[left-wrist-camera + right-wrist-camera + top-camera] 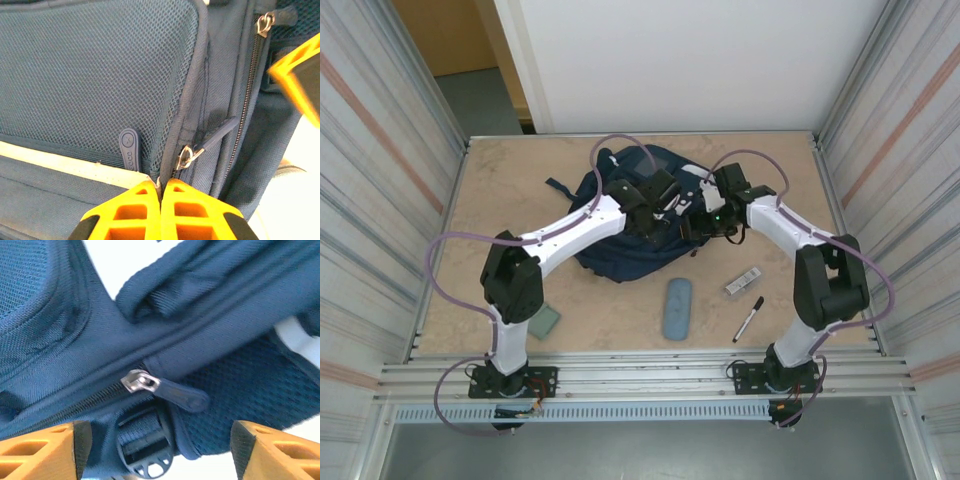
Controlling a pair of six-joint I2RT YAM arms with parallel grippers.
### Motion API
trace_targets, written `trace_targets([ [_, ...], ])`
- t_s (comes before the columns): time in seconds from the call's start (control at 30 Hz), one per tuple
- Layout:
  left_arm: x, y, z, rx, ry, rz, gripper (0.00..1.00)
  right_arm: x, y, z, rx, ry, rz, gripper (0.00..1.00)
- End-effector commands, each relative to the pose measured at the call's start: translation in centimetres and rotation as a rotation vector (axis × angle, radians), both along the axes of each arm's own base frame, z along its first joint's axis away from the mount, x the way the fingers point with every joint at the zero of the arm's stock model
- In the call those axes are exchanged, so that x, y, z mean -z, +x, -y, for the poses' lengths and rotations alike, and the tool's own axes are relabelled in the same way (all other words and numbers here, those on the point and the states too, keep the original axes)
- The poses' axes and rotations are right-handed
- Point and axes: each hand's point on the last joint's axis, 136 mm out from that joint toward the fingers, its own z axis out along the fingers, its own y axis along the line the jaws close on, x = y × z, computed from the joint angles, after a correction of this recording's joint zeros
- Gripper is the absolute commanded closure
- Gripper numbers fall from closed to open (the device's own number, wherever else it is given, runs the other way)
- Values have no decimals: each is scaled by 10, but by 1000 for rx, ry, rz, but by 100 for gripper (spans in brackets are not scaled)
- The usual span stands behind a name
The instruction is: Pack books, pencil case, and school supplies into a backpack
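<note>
The navy-blue backpack [620, 250] lies in the middle of the table, and both grippers are on its right part. My left gripper [161, 186] is shut, pinching a fold of backpack [100, 75] fabric at the mesh pocket's edge, just below a metal zipper pull [186, 156]. My right gripper [160, 442] is open over the backpack [215, 300], with a silver zipper slider [141, 382], its dark tab and a black strap buckle [145, 445] between its fingers. The blue-grey pencil case [676, 308], black marker [749, 318], silvery bar [743, 281] and grey-green pad [545, 320] lie on the table. The books are out of view.
Corrugated metal walls [380, 180] close in the left and right sides of the table. A metal rail [640, 375] runs along the near edge, by the arm bases. One orange finger of the right gripper [300, 80] shows at the right of the left wrist view.
</note>
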Motion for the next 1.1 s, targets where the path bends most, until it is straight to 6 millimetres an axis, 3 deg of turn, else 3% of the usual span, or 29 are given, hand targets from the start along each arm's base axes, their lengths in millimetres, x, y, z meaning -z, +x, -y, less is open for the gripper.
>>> trace_targets([
  [0.0, -54, 3, -3, 32, -46, 97, 100, -14, 0, -18, -134, 69, 11, 27],
  [0.13, -63, 5, -3, 42, -57, 114, 100, -14, -6, -32, -251, 132, -1, 28],
  [0.53, -63, 7, -5, 64, -58, 108, 100, 2, 3, -4, -325, -11, 34, 29],
  [0.7, -64, 5, -6, 72, -67, 96, 100, 9, 5, -4, -332, -9, 35, 29],
  [0.77, -65, 5, -6, 75, -70, 92, 100, 5, 3, -12, -356, 47, 20, 32],
  [0.83, -65, 4, -7, 77, -68, 88, 100, -2, 2, -18, -377, 110, 13, 42],
  [1.07, -63, 5, -18, 55, -82, 62, 100, -13, 10, -13, -347, 196, 13, 53],
])
